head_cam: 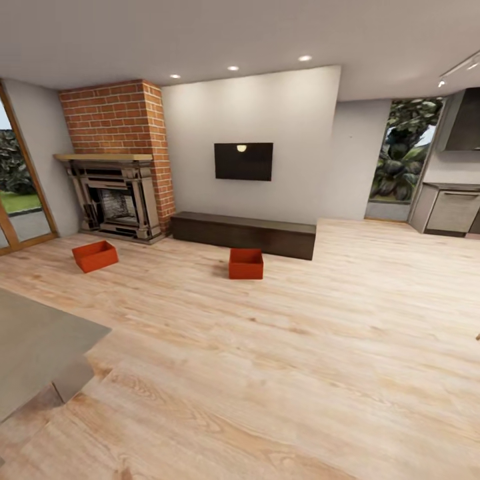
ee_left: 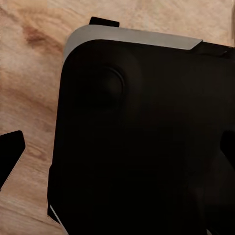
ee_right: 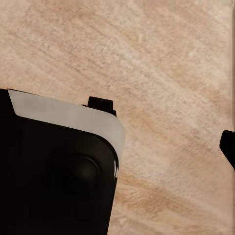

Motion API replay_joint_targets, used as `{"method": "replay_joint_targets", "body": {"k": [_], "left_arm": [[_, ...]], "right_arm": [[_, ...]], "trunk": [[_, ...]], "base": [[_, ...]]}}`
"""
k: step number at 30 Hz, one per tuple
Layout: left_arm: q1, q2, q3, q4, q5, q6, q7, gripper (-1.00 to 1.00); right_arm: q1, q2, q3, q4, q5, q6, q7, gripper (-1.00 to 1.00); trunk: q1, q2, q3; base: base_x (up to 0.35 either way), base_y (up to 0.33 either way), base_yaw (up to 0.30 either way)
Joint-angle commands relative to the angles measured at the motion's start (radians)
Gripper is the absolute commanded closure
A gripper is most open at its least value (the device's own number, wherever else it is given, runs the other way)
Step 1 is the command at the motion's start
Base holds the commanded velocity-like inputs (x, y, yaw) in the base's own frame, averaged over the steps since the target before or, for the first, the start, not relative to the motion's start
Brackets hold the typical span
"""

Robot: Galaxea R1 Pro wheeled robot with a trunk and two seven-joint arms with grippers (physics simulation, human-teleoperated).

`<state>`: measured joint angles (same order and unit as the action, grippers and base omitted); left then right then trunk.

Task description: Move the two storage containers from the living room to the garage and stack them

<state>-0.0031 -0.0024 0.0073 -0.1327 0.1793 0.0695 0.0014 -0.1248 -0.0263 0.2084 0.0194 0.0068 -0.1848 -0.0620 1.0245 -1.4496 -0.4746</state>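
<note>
Orange-red against pale planks: I see both storage containers on the living room floor (head_cam: 287, 347), well ahead of me. One container (head_cam: 246, 263) sits just in front of the dark low bench (head_cam: 243, 233) under the TV (head_cam: 243, 161); the other container (head_cam: 95, 256) lies to its left, near the brick fireplace (head_cam: 117, 200), turned askew. Both look open-topped and empty. The central one seems closer, roughly straight ahead, favouring neither arm. Wrist views show dark robot bodywork over planks; I cannot tell how either gripper stands.
</note>
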Motion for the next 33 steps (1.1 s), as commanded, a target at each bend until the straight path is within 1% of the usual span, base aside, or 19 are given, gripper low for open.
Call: {"method": "replay_joint_targets", "body": {"k": [1, 33], "left_arm": [[0.000, 0.000, 0.000, -0.002, 0.008, 0.006, 0.000, -1.00], [0.000, 0.001, 0.001, -0.002, 0.007, 0.006, 0.000, -1.00]], "right_arm": [[-0.001, 0.000, 0.006, 0.002, 0.001, -0.004, -0.004, -1.00], [-0.001, -0.004, 0.011, 0.002, 0.002, -0.002, -0.003, -1.00]], "trunk": [[0.001, 0.000, -0.001], [0.001, 0.000, -0.001]], "base": [[0.322, 0.001, 0.000], [0.322, 0.000, 0.000]]}}
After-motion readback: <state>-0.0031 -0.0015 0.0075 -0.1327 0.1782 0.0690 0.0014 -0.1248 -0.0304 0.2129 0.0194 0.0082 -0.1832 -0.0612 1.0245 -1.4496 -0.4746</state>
